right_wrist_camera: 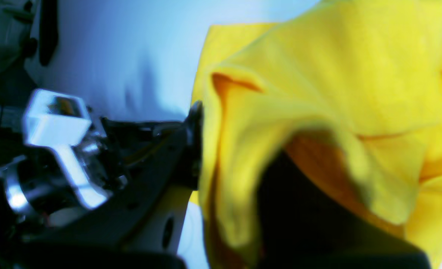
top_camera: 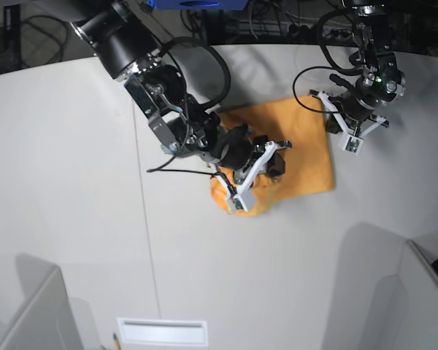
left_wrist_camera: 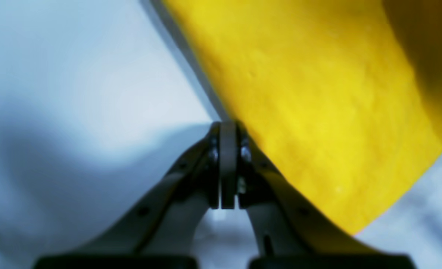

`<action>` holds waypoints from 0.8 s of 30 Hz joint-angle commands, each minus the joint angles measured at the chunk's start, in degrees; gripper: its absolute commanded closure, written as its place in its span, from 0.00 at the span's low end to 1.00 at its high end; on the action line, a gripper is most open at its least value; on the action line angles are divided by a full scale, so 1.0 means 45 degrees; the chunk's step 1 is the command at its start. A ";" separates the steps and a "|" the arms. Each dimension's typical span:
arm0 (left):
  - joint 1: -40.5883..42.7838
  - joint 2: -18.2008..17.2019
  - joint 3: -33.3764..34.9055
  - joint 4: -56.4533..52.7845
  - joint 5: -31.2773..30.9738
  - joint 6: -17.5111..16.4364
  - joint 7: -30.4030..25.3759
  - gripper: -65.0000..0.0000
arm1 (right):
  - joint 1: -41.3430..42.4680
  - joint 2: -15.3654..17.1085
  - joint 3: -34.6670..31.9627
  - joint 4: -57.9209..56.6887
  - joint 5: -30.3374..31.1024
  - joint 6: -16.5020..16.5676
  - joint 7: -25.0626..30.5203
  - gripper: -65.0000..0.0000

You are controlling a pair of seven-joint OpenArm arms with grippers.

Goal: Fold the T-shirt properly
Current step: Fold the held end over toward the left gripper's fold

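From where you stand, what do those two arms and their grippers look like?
Both arms are black, jointed, with loose black cables looping beside them. The right arm has a thick round upper section. White bracket pieces sit near each wrist. The left gripper has slim greyish fingers with small screws; the right gripper looks black with white parts.

Base view looks straight down; both wrist views sit close over the T-shirt.
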 commanded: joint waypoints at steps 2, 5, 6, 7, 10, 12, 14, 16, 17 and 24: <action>-0.0051 -0.0078 -0.0041 0.0187 -0.0125 0.0008 -0.0209 1.00 | 0.0400 -0.0193 -0.0066 -0.0445 0.0077 0.0108 0.0199 1.00; -0.0051 -0.0078 -0.0041 0.0187 -0.0125 0.0008 -0.0209 1.00 | 0.0518 -0.0408 -0.0593 -0.1071 0.0077 0.0108 0.0218 1.00; -0.0032 -0.0078 -0.0099 0.0187 -0.0125 0.0008 -0.0209 1.00 | 0.0576 -0.0447 -0.0808 -0.1246 0.0077 0.0108 0.0179 1.00; 0.0066 -0.0078 -0.0177 0.0206 -0.0125 0.0008 -0.0209 1.00 | 0.0615 -0.0447 -0.1043 -0.1403 0.0077 0.0108 0.0179 1.00; 0.0183 -0.0117 -0.0236 0.0304 -0.0164 0.0008 -0.0228 1.00 | 0.0869 -0.0525 -0.1492 -0.1832 0.0096 0.0088 0.0179 0.91; 0.0320 -0.0136 -0.0783 0.0304 -0.0242 -0.0012 -0.0228 1.00 | 0.0869 -0.0525 -0.1590 -0.1832 0.0096 0.0088 0.0160 0.67; 0.0379 -0.0097 -0.1916 0.0304 -0.0262 -0.0051 -0.0209 1.00 | 0.0791 -0.0525 -0.1590 -0.1735 0.0096 0.0049 0.0140 0.54; 0.0437 -0.0078 -0.2990 0.0304 -0.0281 -0.0051 -0.0209 1.00 | 0.0713 -0.0525 -0.1609 -0.1481 0.0096 -0.0557 0.0101 0.53; 0.0437 -0.0078 -0.3498 0.0284 -0.0281 -0.0051 -0.0209 1.00 | 0.0713 -0.0525 -0.1629 -0.1266 0.0096 -0.1162 0.0101 0.53; 0.0437 -0.0117 -0.5511 0.0245 -0.0281 -0.0070 -0.0189 1.00 | 0.1221 -0.0545 -0.3231 -0.0426 0.0116 -0.2569 0.0101 0.53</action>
